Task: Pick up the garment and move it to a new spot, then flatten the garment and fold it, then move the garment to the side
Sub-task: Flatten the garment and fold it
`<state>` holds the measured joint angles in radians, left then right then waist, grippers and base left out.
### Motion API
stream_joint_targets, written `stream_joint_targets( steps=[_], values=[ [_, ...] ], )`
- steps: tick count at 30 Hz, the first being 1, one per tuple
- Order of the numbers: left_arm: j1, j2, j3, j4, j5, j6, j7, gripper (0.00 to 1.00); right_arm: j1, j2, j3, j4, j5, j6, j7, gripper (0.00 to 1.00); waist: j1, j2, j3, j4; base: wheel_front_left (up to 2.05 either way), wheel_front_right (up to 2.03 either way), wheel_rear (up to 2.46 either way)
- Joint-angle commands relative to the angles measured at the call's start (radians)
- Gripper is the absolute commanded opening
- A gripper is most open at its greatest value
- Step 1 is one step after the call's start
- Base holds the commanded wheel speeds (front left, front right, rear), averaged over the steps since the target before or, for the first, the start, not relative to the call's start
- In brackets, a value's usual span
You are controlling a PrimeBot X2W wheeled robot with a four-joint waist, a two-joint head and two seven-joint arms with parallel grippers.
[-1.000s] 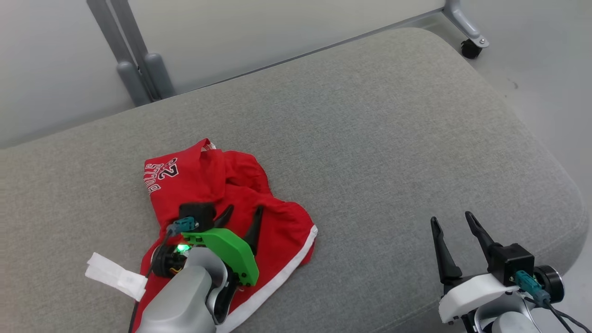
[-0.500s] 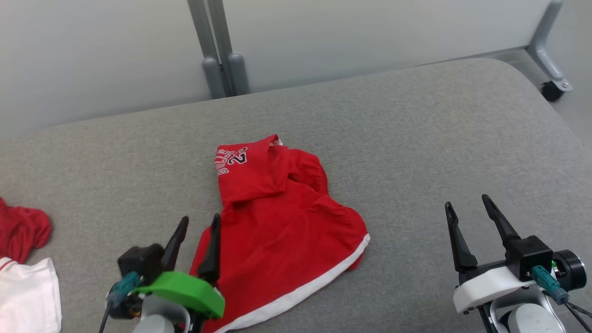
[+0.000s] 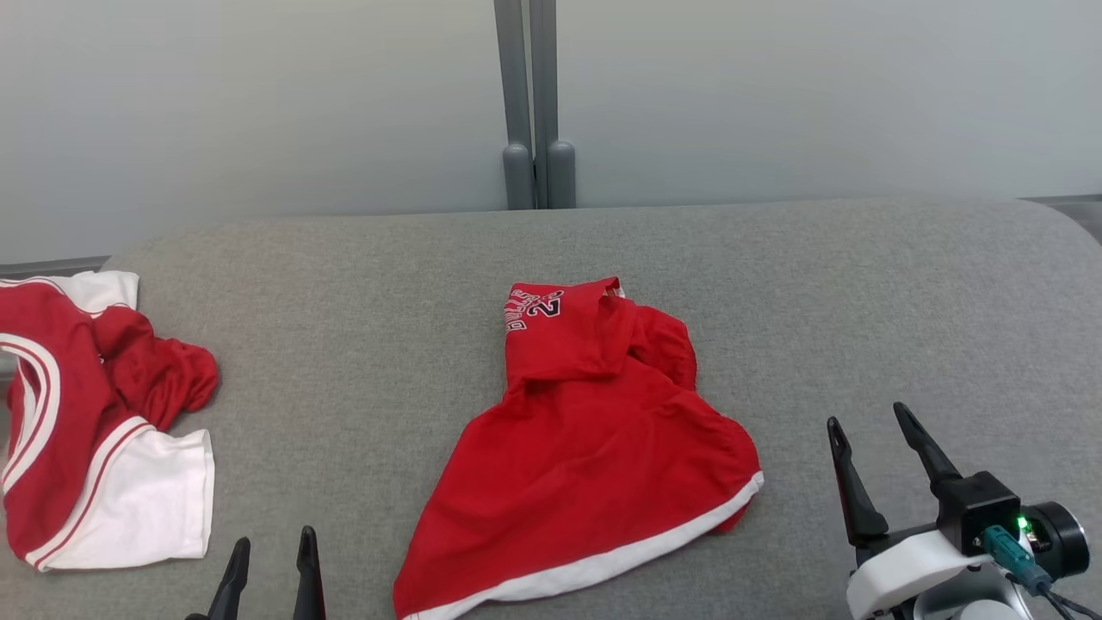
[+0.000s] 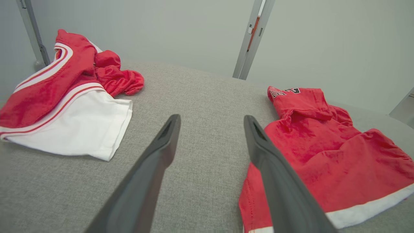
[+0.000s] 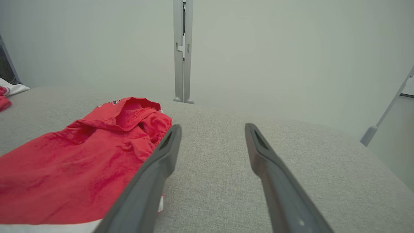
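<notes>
Head view: L gripper [image 3: 273,539] & R gripper [image 3: 866,415] both spread wide, holding nothing.
I see red garment [image 3: 594,439] on grey cushion [image 3: 362,293], centre toward front edge; red/white clothes pile [image 3: 77,413] at left edge; pale wall [image 3: 258,103] behind.

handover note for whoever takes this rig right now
Left gripper: open, empty, just left of the red jersey garment with a white hem.
Right gripper: open, empty, to its right.
Garment lies rumpled mid grey fabric cushion, touching neither.
A red-and-white clothes heap sits at the cushion's left end.
Done: garment apparently set down.
Left: flatten, fold, move aside.
</notes>
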<state>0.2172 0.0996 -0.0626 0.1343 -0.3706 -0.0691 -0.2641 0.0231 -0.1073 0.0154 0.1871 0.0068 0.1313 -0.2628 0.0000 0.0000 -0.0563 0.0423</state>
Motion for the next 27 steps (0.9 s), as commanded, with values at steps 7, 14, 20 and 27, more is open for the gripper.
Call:
stream_joint_targets(
  steps=[7, 14, 20, 27],
  values=[
    [0.011, -0.036, 0.063, -0.018, 0.064, -0.045, 0.0, 1.0, 0.03, 0.014, 0.011, 0.021, 0.009, -0.001, -0.003, 1.0, 0.0, 0.0, -0.015, 0.004, 0.0, 0.0, 0.0],
    [-0.005, -0.044, 0.076, -0.02, 0.101, -0.058, 0.0, 1.0, 0.023, 0.02, 0.023, 0.048, 0.011, -0.001, -0.003, 1.0, 0.0, 0.0, -0.01, -0.017, 0.0, 0.0, 0.0],
    [-0.006, -0.047, 0.056, 0.006, 0.122, -0.06, 0.0, 1.0, 0.004, 0.012, 0.029, 0.061, 0.024, -0.001, -0.003, 1.0, 0.0, 0.0, -0.008, -0.02, 0.0, 0.0, 0.0],
    [-0.015, -0.034, -0.001, 0.075, 0.112, -0.05, 0.208, 1.0, -0.114, -0.109, 0.28, 0.226, 0.16, -0.002, 0.074, 1.0, 0.0, 0.0, 0.002, -0.012, 0.0, 0.0, 0.0]
  ],
)
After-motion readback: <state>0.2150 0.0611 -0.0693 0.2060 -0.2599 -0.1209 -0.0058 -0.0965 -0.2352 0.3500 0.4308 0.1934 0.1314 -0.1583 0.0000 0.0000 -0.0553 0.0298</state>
